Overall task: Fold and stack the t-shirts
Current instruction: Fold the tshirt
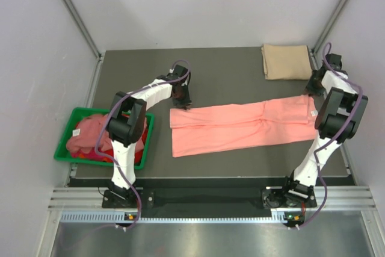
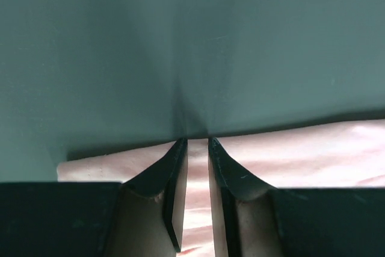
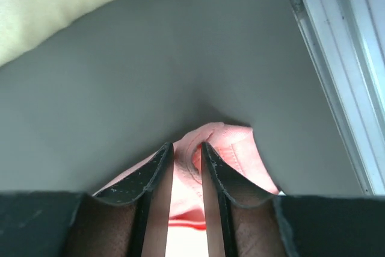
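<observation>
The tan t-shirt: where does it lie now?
In the top view, the tan t-shirt lies folded at the far right corner of the table, just beyond the right gripper and the salmon-pink t-shirt.

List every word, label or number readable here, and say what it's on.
No text is legible.
Shirt tag on the salmon-pink t-shirt: too small to read.
Bin tag on the pink shirts in the green bin: too small to read.

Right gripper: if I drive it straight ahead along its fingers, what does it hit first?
The salmon-pink t-shirt, whose bunched edge sits right at the fingers of the right gripper. Past that, probably the bare table, though depth is unclear.
</observation>
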Controlling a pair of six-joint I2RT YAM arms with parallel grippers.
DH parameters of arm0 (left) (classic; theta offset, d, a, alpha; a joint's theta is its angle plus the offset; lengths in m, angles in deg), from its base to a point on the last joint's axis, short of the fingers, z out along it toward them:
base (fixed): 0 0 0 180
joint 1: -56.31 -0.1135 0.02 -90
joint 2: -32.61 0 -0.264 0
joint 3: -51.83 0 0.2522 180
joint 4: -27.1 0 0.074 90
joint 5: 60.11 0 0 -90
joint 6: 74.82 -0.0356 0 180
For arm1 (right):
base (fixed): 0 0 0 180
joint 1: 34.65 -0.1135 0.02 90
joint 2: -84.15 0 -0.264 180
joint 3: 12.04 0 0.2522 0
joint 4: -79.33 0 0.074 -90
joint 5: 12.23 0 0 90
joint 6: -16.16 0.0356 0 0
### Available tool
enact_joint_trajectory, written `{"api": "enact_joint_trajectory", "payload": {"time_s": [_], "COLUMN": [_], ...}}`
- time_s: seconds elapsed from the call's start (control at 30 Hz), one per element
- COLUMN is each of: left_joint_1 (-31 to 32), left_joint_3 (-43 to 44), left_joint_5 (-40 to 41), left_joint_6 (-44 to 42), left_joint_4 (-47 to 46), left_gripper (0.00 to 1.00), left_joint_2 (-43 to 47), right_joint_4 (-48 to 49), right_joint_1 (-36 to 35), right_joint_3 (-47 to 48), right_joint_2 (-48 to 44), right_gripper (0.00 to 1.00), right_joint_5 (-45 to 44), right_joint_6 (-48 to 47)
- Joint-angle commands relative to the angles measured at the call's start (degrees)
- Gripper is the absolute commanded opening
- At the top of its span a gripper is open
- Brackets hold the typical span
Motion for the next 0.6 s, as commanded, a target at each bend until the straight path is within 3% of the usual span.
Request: {"api": "enact_joint_trajectory", "payload": {"time_s": [0.0, 0.2, 0.43, 0.53, 0.57], "left_joint_1": [-0.12, -0.12, -0.73, -0.73, -0.73], "left_joint_3": [-0.91, -1.88, -2.58, -2.58, -2.41], "left_joint_5": [1.03, 4.28, 6.22, 5.96, 6.04], "left_joint_6": [-0.54, -0.1, 0.51, 0.77, 0.69], "left_joint_4": [-1.62, -1.01, -0.04, -0.39, -0.31], "left_gripper": [0.26, 0.25, 0.25, 0.25, 0.25], "left_joint_2": [-0.51, -1.65, -3.58, -3.32, -3.32], "right_joint_4": [1.12, 6.73, 12.54, 13.25, 13.25], "right_joint_1": [1.07, 4.22, 7.13, 7.31, 7.31], "right_joint_3": [1.78, -0.67, -3.32, -3.58, -3.49], "right_joint_2": [0.63, 1.77, 3.97, 3.88, 3.88], "right_gripper": [0.25, 0.04, 0.06, 0.22, 0.2], "right_joint_5": [0.31, -0.75, 3.55, 5.22, 5.05], "right_joint_6": [-1.19, 2.32, 6.01, 6.28, 6.54]}}
